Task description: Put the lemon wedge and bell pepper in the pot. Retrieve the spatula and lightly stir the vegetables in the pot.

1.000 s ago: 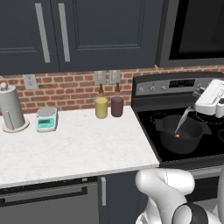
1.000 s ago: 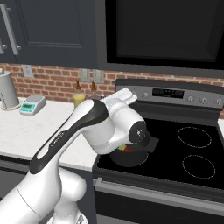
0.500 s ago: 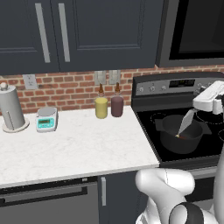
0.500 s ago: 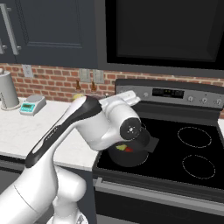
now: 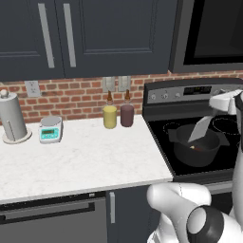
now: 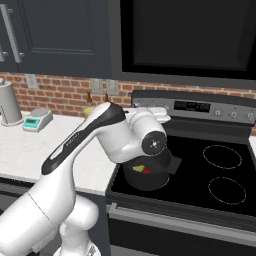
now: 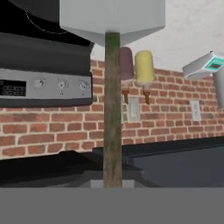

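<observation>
Pot (image 5: 195, 148) sits on the stove's front left burner. Right base view shows wedge (image 6: 138, 168) and pepper (image 6: 147, 171) inside. Left base view shows spatula (image 5: 199, 129) blade slanting into the pot. Hand view shows the handle running up from the closed claw (image 7: 112, 183).

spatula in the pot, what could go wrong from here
1. The claw is shut on the green-brown handle of the grey-bladed spatula, which slants into the wide dark grey metal pot; a broad sweep might catch the wall and shove the pot across the black stovetop.
2. The tiny yellow-green lemon wedge and small red bell pepper piece lie together; hard stirring could flick them out.
</observation>
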Robot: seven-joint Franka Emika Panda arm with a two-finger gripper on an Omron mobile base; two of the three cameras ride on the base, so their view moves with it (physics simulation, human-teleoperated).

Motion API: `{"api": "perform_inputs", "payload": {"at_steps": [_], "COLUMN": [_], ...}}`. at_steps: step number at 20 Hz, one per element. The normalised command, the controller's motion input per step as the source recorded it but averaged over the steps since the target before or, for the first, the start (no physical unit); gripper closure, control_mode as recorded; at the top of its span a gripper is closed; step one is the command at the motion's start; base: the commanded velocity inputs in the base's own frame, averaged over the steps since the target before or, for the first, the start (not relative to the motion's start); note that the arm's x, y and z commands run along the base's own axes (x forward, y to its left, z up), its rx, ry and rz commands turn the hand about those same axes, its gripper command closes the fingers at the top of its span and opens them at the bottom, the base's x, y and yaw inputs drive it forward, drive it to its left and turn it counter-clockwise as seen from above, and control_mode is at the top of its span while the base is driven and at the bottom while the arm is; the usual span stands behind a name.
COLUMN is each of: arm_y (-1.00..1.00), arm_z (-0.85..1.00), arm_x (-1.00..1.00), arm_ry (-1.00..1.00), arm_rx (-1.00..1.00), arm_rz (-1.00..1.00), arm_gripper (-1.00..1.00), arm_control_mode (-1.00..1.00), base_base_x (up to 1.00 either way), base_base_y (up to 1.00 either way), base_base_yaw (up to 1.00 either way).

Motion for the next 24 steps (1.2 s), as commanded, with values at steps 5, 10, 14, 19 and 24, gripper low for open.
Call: {"api": "perform_inputs", "payload": {"at_steps": [5, 10, 14, 19, 24], "arm_y": [-0.18, -0.09, -0.04, -0.11, -0.15], "arm_z": [-0.05, -0.05, 0.0, -0.01, -0.13], "arm_x": [0.16, 0.0, 0.0, 0.05, 0.16], "arm_ry": [0.06, 0.03, 0.0, 0.0, 0.0], "arm_rx": [0.08, 0.0, 0.0, 0.0, 0.0], "arm_rz": [-0.11, -0.07, -0.01, 0.0, 0.0], "arm_gripper": [1.0, 1.0, 1.0, 1.0, 1.0], "arm_control_mode": [-1.0, -1.0, -1.0, -1.0, -1.0], "base_base_x": [0.0, 0.0, 0.0, 0.0, 0.0], "base_base_y": [0.0, 0.0, 0.0, 0.0, 0.0], "base_base_yaw": [0.0, 0.0, 0.0, 0.0, 0.0]}}
